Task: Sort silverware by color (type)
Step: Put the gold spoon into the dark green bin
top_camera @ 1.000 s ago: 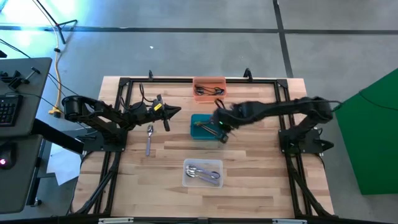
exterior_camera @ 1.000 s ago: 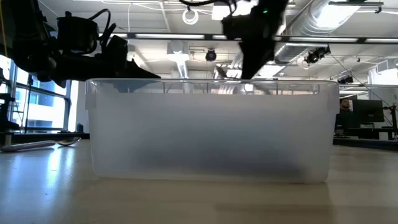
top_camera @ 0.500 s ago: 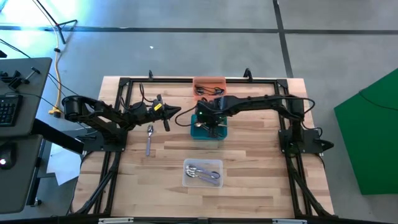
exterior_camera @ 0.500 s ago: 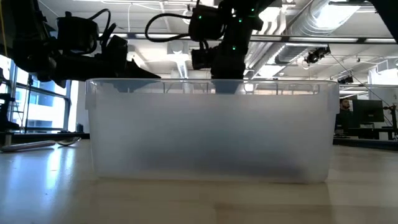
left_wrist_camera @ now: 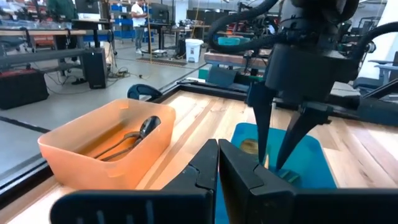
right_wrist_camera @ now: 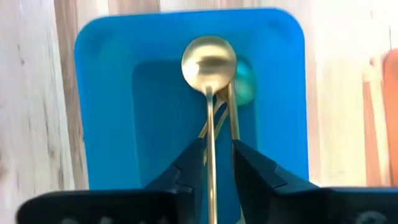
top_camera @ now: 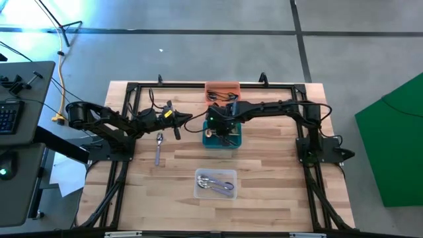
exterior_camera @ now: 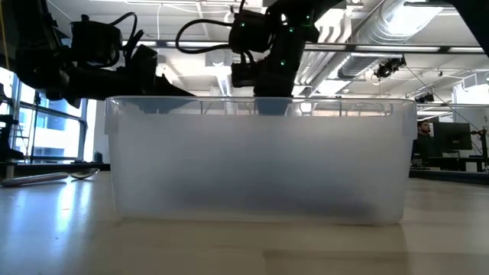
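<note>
My right gripper (top_camera: 223, 130) points down over the teal bin (top_camera: 232, 140) and is slightly open around a gold spoon (right_wrist_camera: 209, 62). More gold pieces (right_wrist_camera: 234, 118) lie flat on the bin's floor under it. My left gripper (top_camera: 189, 118) hovers shut and holds nothing, left of the teal bin. One silver piece (top_camera: 159, 147) lies flat on the table below the left arm. The orange bin (top_camera: 222, 88) at the far edge holds dark pieces (left_wrist_camera: 134, 135). Silver pieces (top_camera: 217, 186) lie in the clear bin (top_camera: 198, 177). My right gripper has the gold spoon's handle (right_wrist_camera: 211, 134) between its two fingers (right_wrist_camera: 189, 163). The spoon lies along the fingers and sticks out ahead of them, its bowl over the teal bin's left end. Whether the bowl rests on the pieces below, I cannot tell.
The clear bin (exterior_camera: 256, 160) stands near the table's near edge and fills the low view. A black frame rail (top_camera: 198, 84) runs along the table's far and side edges. Bare wood (top_camera: 277, 178) lies right of the clear bin.
My right gripper swept from the teal bin's right end toward the table's left, carrying the gold spoon. It stopped over the bin's middle and sank a little. The spoon's bowl now sits over the bin's left end.
</note>
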### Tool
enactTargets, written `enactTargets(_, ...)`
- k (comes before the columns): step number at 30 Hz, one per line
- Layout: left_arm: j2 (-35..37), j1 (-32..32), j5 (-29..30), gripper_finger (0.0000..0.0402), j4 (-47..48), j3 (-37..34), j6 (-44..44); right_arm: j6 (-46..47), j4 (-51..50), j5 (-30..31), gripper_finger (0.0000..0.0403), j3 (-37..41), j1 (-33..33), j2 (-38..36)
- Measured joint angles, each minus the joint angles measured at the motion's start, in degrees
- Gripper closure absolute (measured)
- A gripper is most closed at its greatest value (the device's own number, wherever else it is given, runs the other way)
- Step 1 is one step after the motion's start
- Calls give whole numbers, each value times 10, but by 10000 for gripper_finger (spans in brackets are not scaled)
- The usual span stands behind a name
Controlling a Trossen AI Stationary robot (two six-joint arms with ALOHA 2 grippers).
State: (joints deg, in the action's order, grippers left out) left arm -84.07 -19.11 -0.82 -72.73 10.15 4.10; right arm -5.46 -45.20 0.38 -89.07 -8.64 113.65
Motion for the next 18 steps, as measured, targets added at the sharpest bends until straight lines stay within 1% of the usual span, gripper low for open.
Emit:
enactTargets(3,0,0,0,397,0,0,2,1,-16,1,330,-3,0,-5)
enactTargets(5,0,0,0,397,-1,0,2,5,-20,19,336,-5,6,-11)
enactTargets(7,0,0,0,397,-1,0,-4,-8,-23,58,352,-1,19,-17)
enactTargets(9,0,0,0,397,-1,0,-14,-19,-4,97,378,14,32,-23)
enactTargets(11,0,0,0,397,-3,0,-16,-19,56,105,396,48,39,-33)
enactTargets(15,0,0,-3,397,-1,0,-17,7,227,105,395,157,49,-75)
enactTargets(18,0,0,-15,397,11,0,-3,36,358,105,401,248,65,-123)
